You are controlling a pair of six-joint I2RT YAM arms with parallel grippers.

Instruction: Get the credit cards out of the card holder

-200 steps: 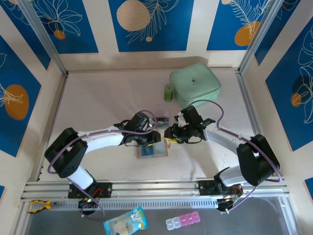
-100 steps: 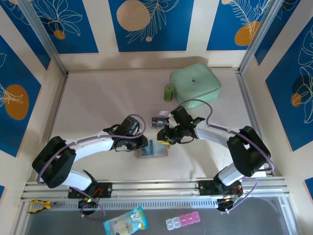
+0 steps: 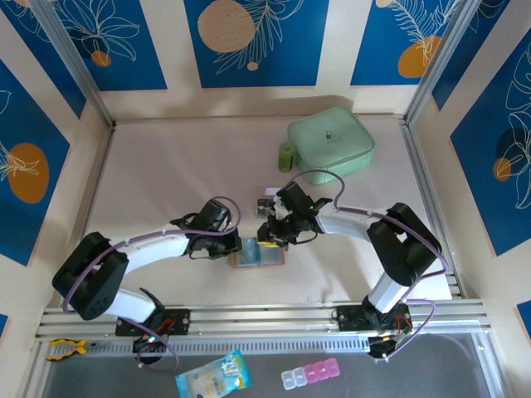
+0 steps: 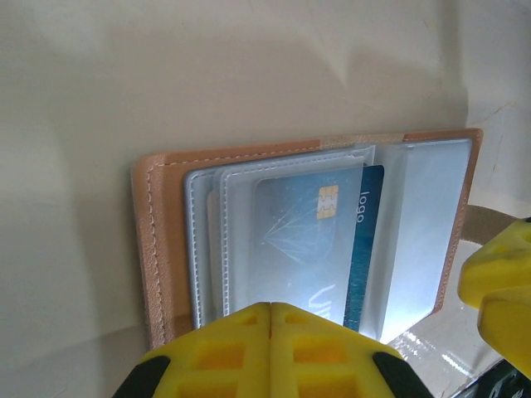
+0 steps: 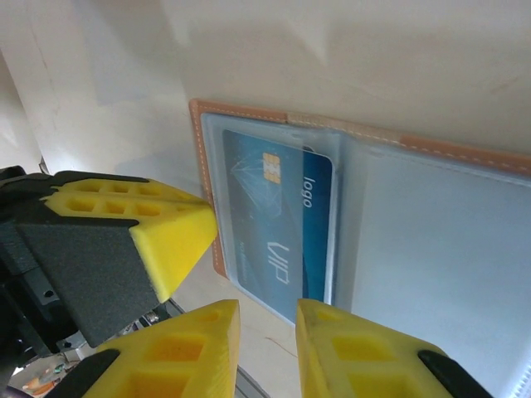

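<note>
From my console, the card holder [image 3: 259, 254] lies spread open, inner side up, on the bench [image 3: 166, 182], a little toward 6 o'clock from the middle. A blue credit card [image 5: 274, 215] with a gold chip sits inside one of its clear pockets, in the half nearer the left arm. The other half looks pale and glossy, and I cannot tell what it holds.

The left gripper [image 4: 270, 319] is at the holder's 9 o'clock edge. Its yellow fingers are pressed flat together, and I see nothing between them. The right gripper [image 5: 267, 315] hangs over the holder's 12 to 1 o'clock corner, its fingers parted by a narrow gap with only bare bench showing through.

A mint-green zip pouch [image 3: 332, 143] rests well apart at 1 o'clock from the holder. A small green cylinder [image 3: 286, 157] stands just beside the pouch, at its 8 o'clock.
</note>
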